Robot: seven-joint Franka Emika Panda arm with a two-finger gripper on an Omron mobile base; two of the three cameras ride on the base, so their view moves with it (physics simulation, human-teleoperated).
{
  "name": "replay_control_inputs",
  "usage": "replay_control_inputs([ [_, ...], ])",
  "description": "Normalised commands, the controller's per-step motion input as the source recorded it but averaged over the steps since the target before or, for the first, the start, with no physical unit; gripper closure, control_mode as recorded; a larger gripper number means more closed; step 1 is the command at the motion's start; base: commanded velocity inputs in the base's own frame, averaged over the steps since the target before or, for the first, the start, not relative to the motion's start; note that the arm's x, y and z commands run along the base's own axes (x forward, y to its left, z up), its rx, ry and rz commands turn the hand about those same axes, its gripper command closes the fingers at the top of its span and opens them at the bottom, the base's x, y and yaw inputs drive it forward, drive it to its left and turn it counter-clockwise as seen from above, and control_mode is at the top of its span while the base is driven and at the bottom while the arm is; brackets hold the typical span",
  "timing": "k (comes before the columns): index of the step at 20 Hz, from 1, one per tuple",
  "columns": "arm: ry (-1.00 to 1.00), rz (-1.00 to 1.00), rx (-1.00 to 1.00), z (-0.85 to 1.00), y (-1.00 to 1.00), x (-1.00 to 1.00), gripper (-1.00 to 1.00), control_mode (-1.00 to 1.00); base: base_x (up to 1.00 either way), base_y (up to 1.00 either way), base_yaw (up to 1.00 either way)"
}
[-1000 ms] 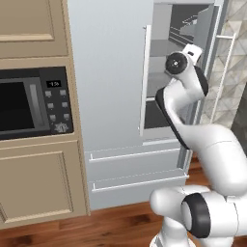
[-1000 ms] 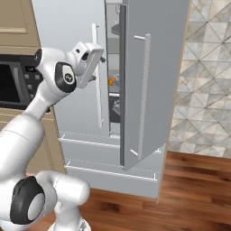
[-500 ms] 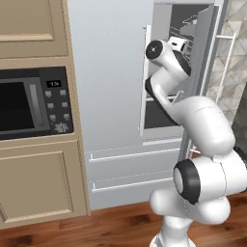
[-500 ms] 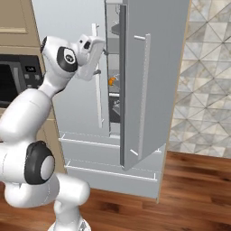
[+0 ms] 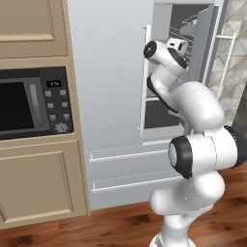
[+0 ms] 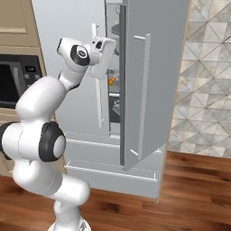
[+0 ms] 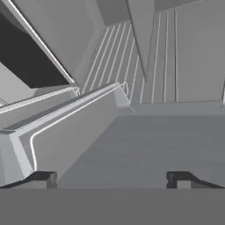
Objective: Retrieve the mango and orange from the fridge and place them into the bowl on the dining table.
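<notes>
The fridge (image 5: 111, 72) stands with its left door shut and its right door (image 6: 151, 81) swung out. My gripper (image 6: 107, 48) is raised at the mouth of the opening, level with the upper shelves, also seen at the gripper (image 5: 182, 47). In the hand view the gripper (image 7: 112, 180) is open, with nothing between its two dark fingertips (image 7: 43, 179), and it faces the inner side of the open right door. The orange (image 6: 112, 81) sits on a shelf below and a little beyond the hand. The mango, the bowl and the dining table are out of view.
A black-fronted microwave (image 5: 29, 103) sits in beige cabinets (image 5: 43, 188) left of the fridge. Two fridge drawers (image 5: 130, 169) lie below the doors. A tiled wall (image 6: 203, 72) is on the right, above the wood floor (image 6: 189, 198).
My arm has swung upright and closer to the fridge, and the hand has moved from the door's front into the opening. The jaws stay open.
</notes>
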Motion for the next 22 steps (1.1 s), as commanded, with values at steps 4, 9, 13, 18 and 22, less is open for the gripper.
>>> replay_control_inputs([
  [4,0.07,-0.06,-0.05,-0.09,-0.58,0.28,-1.00,-1.00,0.00,0.00,0.00],
  [9,0.04,-0.15,-0.03,-0.10,-0.92,-0.19,-1.00,-1.00,0.00,0.00,0.00],
  [13,0.01,-0.22,0.00,-0.03,-1.00,-0.85,-1.00,-1.00,0.00,0.00,0.00],
  [18,-0.02,-0.22,0.00,0.00,-0.98,-0.90,-1.00,-1.00,0.00,0.00,0.00],
  [22,-0.05,-0.08,-0.01,0.09,-0.31,-0.71,-1.00,-1.00,0.00,0.00,0.00],
])
